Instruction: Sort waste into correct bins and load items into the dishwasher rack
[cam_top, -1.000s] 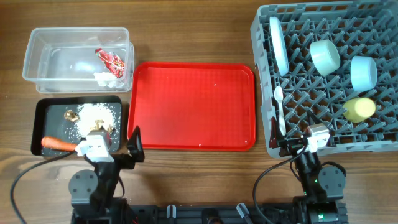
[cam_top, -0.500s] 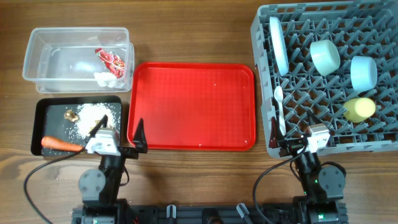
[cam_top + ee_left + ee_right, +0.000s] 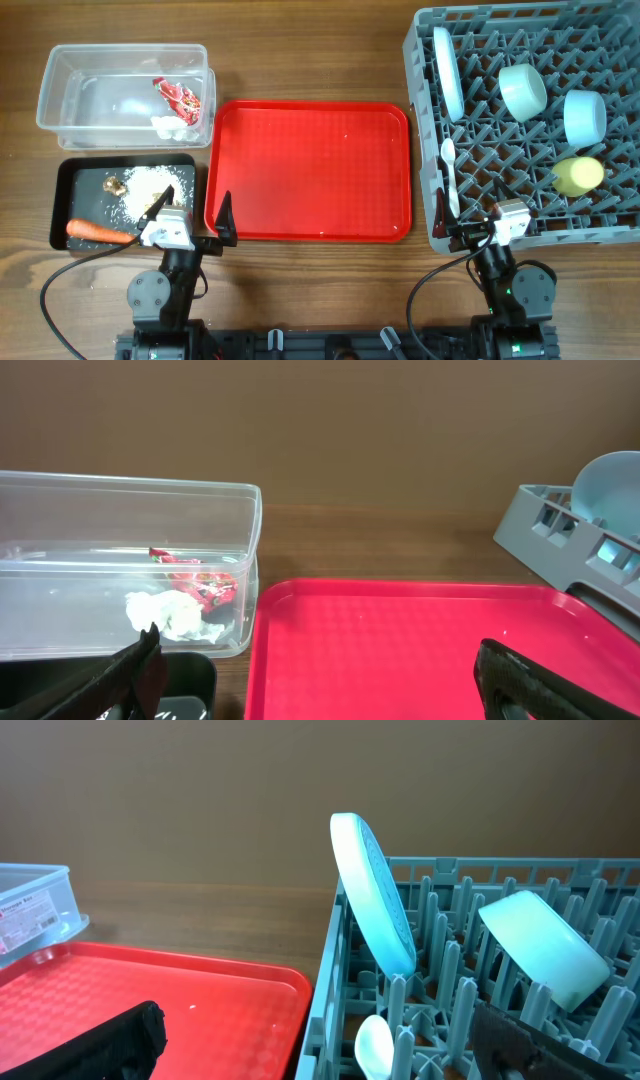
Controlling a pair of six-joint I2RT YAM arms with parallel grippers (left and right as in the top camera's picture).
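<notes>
Overhead: dishwasher rack far right, biggest thing. It holds the plate on edge at its left side, two bowls, the yellow cup, and the spoon along its left wall.

Red tray in the centre, nothing on it. Clear tub far left, with the wrapper and tissue in its right end. Black tray near left, with the carrot, rice and brown lump.

Left gripper spread wide and holding nothing, near edge, straddling the gap between the black tray and the red tray. Right gripper also wide and holding nothing, at the rack's near-left corner.

Key relation: the carrot is just left of the left gripper, long axis left-right. The spoon is just beyond the right gripper, long axis near-far. Each arm is nearest its own side. Judgement: sorting looks done, nothing left loose to fetch.
</notes>
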